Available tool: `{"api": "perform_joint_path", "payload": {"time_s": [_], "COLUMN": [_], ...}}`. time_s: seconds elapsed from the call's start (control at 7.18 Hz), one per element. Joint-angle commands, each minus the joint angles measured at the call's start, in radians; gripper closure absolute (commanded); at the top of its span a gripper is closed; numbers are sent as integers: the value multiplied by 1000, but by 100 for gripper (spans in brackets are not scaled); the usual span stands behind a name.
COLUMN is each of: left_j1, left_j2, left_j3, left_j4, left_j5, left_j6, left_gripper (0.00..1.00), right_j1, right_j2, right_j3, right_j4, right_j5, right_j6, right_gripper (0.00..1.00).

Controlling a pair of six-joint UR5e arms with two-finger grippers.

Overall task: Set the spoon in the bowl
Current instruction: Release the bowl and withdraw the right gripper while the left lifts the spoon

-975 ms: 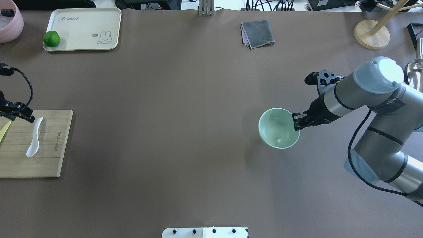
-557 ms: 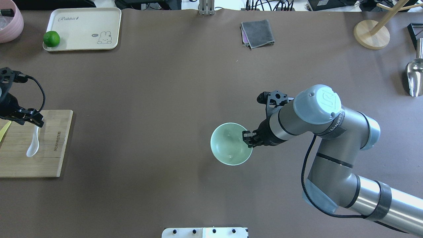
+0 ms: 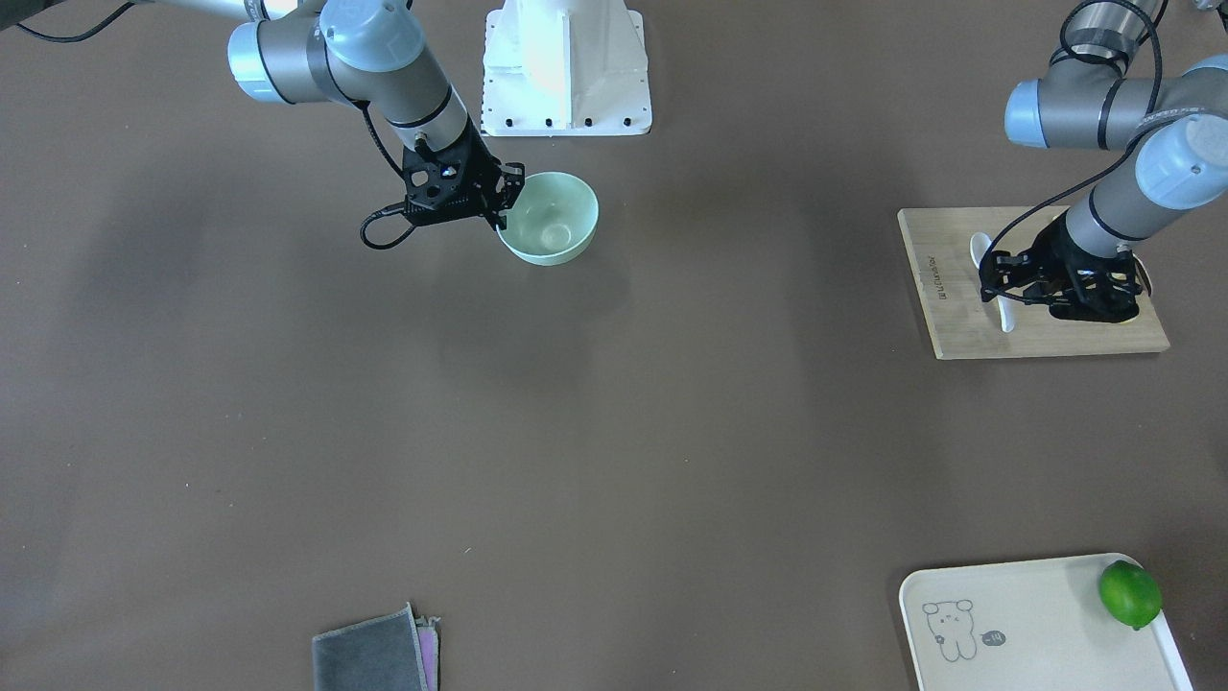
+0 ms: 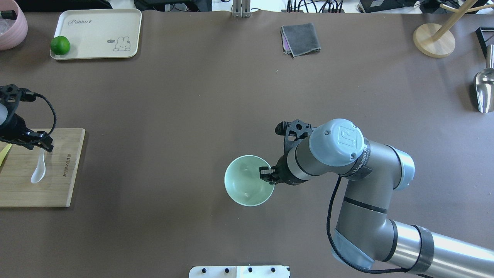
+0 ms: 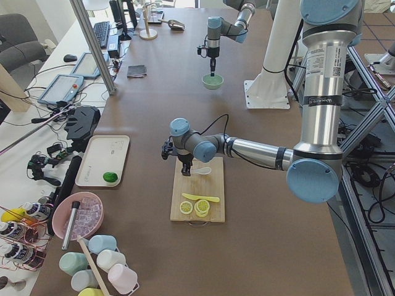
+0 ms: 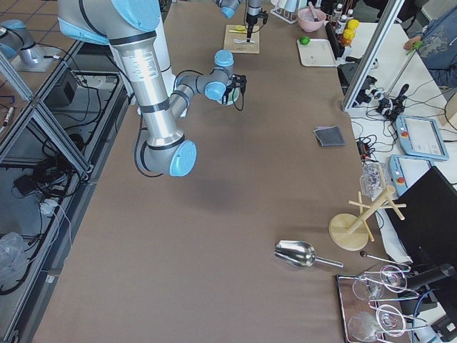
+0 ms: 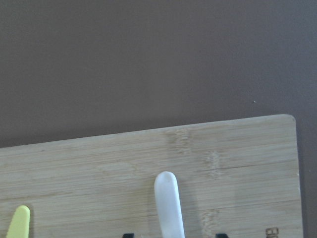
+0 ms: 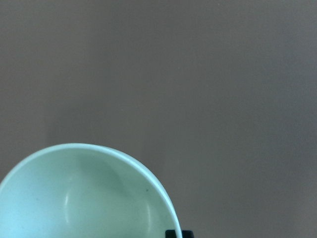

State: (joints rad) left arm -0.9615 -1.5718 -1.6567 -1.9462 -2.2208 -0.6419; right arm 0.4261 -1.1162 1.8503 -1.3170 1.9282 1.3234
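Overhead exterior, right arm bent, jaws pinching bowl rim

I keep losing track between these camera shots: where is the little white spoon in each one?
Front-facing: spoon at right, on the wooden board.
Overhead: far left, on the board.
Exterior left: centre, at the board's far end.
Exterior right: too small to make out; the board is at the top edge.
Left wrist: handle tip, bottom centre.
Right wrist: not in it.
Shared landmark: the wooden board.
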Motion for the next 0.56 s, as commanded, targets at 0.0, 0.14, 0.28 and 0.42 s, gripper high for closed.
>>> {"api": "perform_joint_path", "payload": {"time_s": [0.0,0.14,0.28,0.42], "left_j1": [23,24,23,23], "left_j2": [1,1,1,0], "left_j3": [18,18,17,8], "left_j4": [-51,-51,-51,-51], "left_j5": [10,12,12,12], "left_j6": [-59,-62,-62,-65], "left_gripper": [54,88,100,100], "right_j1": [-19,-21,-23,-23], "right_j2": [6,12,10,12], "right_j3": [-8,-8,-8,-8], "right_j4": [-10,-10,-10,-8], "right_j5": [-11,-9,-11,-17], "right_j6": [3,10,32,45], "right_gripper": [100,96,43,2]}}
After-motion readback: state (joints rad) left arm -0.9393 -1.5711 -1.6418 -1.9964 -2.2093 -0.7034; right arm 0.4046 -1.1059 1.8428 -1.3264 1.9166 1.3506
